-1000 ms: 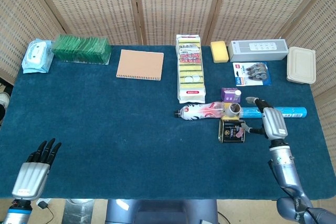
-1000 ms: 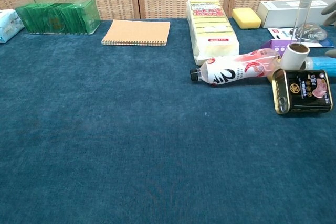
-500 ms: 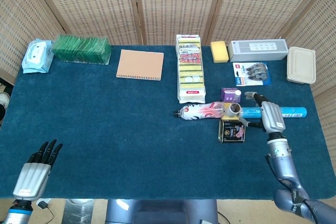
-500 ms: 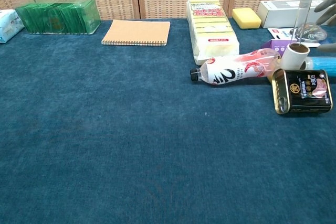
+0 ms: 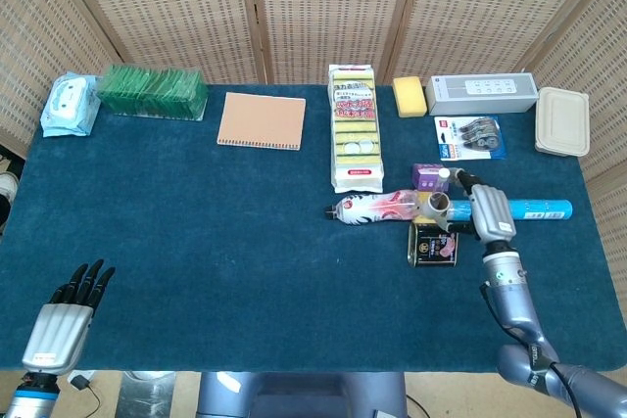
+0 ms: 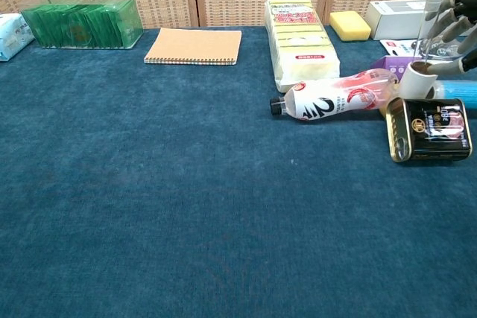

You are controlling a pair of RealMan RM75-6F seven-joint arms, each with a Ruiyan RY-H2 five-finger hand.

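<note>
Leftward has moved the right robot hand (image 5: 487,210) (fingers spread, holding nothing), now above the white paper roll (image 6: 419,78); closing comes next, I judge.

Bright, even overhead light, soft short shadows, no glare on the blue cloth, both views sharp, slight edge distortion.

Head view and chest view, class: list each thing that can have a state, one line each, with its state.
Bottle: lying on its side, cap on.
Black tin: lying flat, lid shut.
Notebook: closed, flat.
Beige lunch box: lid on.
Left robot hand: open, holding nothing.
Right robot hand: fingers spread over the blue tube, nothing held.
</note>
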